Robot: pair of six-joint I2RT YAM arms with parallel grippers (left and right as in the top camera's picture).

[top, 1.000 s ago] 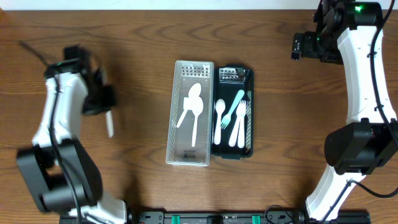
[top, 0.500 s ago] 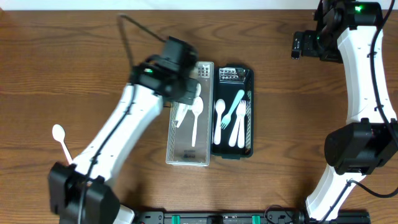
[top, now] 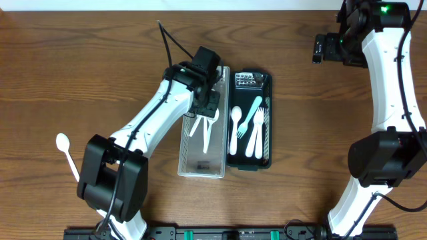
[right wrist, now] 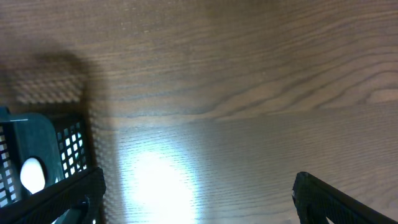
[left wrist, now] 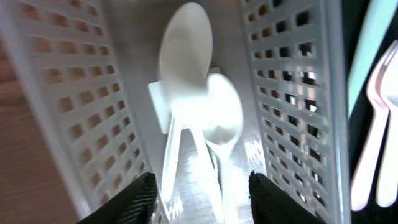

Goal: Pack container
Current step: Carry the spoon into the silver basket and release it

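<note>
Left hand (left wrist: 205,196), fingers spread and empty, hangs over the white perforated plastic tray (left wrist: 68,112). The white plastic spoons (left wrist: 186,62) inside look light, stiff and slick, so pinch mid-handle.

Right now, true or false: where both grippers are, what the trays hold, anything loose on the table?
1. The left gripper hangs over the white tray. True.
2. A white spoon lies loose on the table. True.
3. The right gripper holds a fork. False: it is open and empty over bare wood.
4. The black tray is empty. False: it holds cutlery.
5. The left gripper is shut. False: it is open above the spoons.
</note>
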